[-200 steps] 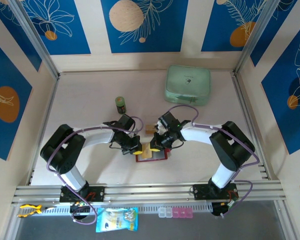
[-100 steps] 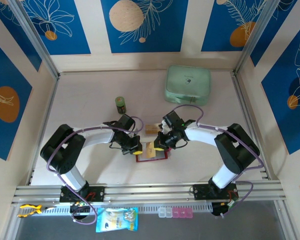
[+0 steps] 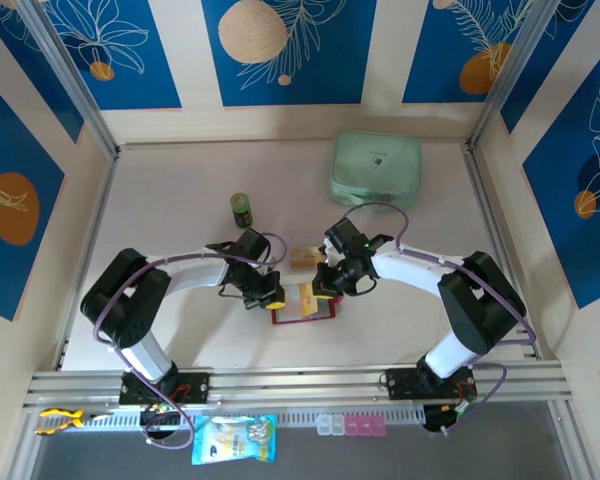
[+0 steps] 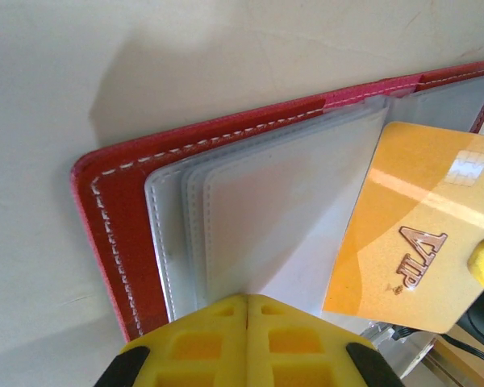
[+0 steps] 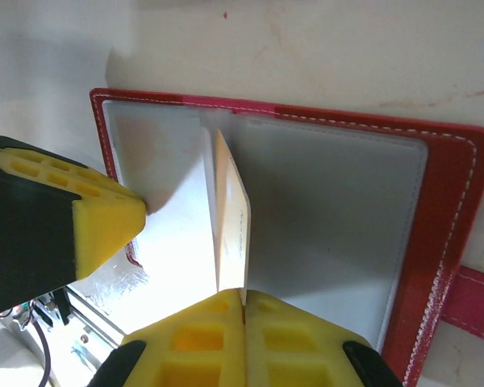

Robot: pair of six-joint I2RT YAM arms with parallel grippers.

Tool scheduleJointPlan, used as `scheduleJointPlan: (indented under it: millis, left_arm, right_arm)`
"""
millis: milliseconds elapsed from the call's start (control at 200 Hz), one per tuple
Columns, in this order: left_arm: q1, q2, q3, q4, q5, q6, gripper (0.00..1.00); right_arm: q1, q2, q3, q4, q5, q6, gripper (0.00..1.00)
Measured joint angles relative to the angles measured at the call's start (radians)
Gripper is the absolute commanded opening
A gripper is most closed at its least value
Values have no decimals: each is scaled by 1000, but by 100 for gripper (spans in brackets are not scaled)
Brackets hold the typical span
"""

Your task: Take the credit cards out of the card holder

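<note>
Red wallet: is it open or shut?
Open: the wallet lies spread flat, its clear sleeves facing up.

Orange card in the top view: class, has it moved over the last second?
Yes. Pinched in the right tool, the orange card has slid rightwards across the red card holder, which lies where it was.

The left arm (image 3: 180,275) and the right arm (image 3: 420,268) reach inward from elbows set wide, with the wrists nearly meeting and tilted down; the left gripper (image 4: 247,305) is closed, yellow pads pressed together on a clear sleeve of the card holder (image 4: 113,218); the right gripper (image 5: 244,297) is closed too, pinching a credit card (image 5: 230,218) by its edge
</note>
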Motion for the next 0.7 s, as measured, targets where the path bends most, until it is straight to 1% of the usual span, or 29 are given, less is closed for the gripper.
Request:
scheduleJointPlan:
  millis: [470,700]
  left_arm:
    - [0,0,0,0,0,0,2]
    - [0,0,0,0,0,0,2]
  right_arm:
    - [63,27,84,-107,111,-46,6]
    - [72,34,90,-114,119,-33,12]
